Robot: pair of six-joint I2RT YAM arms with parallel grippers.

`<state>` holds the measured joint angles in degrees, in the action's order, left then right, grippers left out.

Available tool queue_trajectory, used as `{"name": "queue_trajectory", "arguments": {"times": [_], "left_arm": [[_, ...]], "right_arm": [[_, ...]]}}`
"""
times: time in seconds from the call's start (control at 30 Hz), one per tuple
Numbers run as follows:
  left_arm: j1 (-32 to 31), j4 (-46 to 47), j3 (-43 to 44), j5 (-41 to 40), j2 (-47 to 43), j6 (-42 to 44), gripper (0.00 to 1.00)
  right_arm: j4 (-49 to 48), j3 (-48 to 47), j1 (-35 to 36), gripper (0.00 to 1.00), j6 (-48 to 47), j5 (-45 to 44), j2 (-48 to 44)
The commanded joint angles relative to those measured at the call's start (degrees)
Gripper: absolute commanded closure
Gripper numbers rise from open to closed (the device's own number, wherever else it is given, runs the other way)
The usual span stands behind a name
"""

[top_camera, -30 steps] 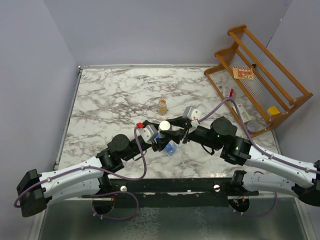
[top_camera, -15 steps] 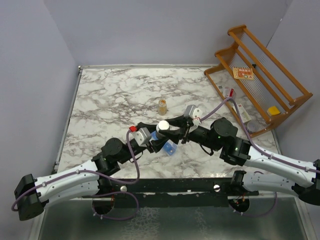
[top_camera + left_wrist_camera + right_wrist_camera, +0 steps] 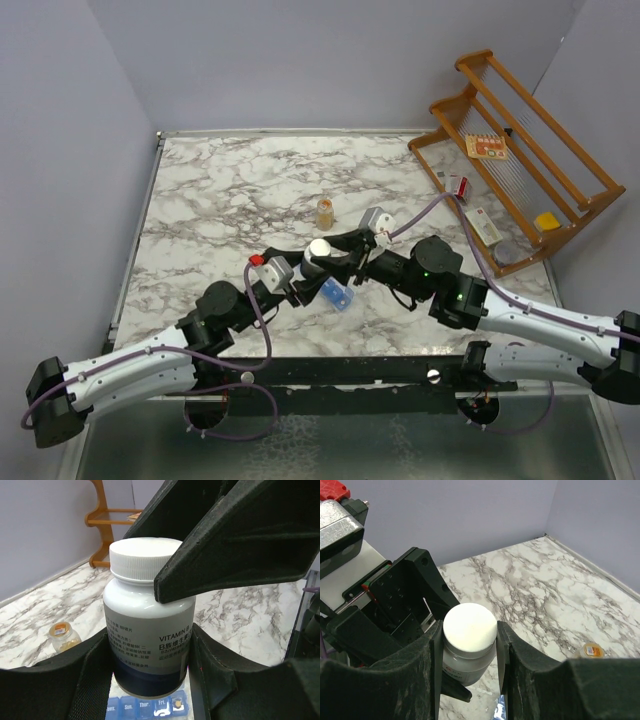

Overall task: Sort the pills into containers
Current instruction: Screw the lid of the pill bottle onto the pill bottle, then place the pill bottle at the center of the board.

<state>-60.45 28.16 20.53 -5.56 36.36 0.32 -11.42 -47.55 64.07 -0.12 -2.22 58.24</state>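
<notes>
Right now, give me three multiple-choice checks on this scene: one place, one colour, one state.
1. Where is the amber bottle?
A. on the wooden rack
B. lying at the near edge
C. upright on the table, beyond both arms

2. What colour is the cap of the held bottle?
A. white
B. red
C. blue

3. What is the right gripper doing?
A. open, touching nothing
B. shut on the cap
C. shut on a loose pill

Answers:
1 C: the top view shows it standing alone on the marble.
2 A: the cap is white in both wrist views.
3 B: its fingers press the cap from both sides, while the left gripper holds the bottle's body, with the containers showing just under it.
</notes>
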Motion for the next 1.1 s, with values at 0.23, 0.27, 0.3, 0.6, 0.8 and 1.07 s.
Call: {"name": "queue_trajectory", "arguments": {"times": [0.23, 0.27, 0.3, 0.6, 0.8, 1.07], "left_arm": [[0.3, 9.5, 3.6, -2.8, 5.2, 0.2, 0.52], [0.3, 9.7, 4.0, -2.4, 5.8, 0.3, 0.49], [0.3, 9.8, 4.5, -1.9, 6.6, 0.5, 0.48], [0.3, 10.3, 5.9, 0.6, 9.3, 0.2, 0.2], [0.3, 10.3, 6.3, -0.1, 9.8, 0.5, 0.2], [0.3, 6.9, 4.4, -3.8, 9.8, -0.3, 0.13]], "right_arm": [[1.0, 0.0, -1.8, 0.99, -2.6, -3.0, 2.7], [0.9, 0.2, -1.8, 0.99, -2.7, -2.8, 2.6], [0.8, 0.3, -1.8, 0.99, -2.5, -2.8, 2.3], [1.3, 0.6, -1.8, 0.99, -2.7, -2.1, 0.8], [0.8, 0.6, -1.8, 0.99, -2.9, -2.3, 0.7], [-0.2, -0.4, -1.8, 0.99, -4.5, -4.9, 0.4]]}}
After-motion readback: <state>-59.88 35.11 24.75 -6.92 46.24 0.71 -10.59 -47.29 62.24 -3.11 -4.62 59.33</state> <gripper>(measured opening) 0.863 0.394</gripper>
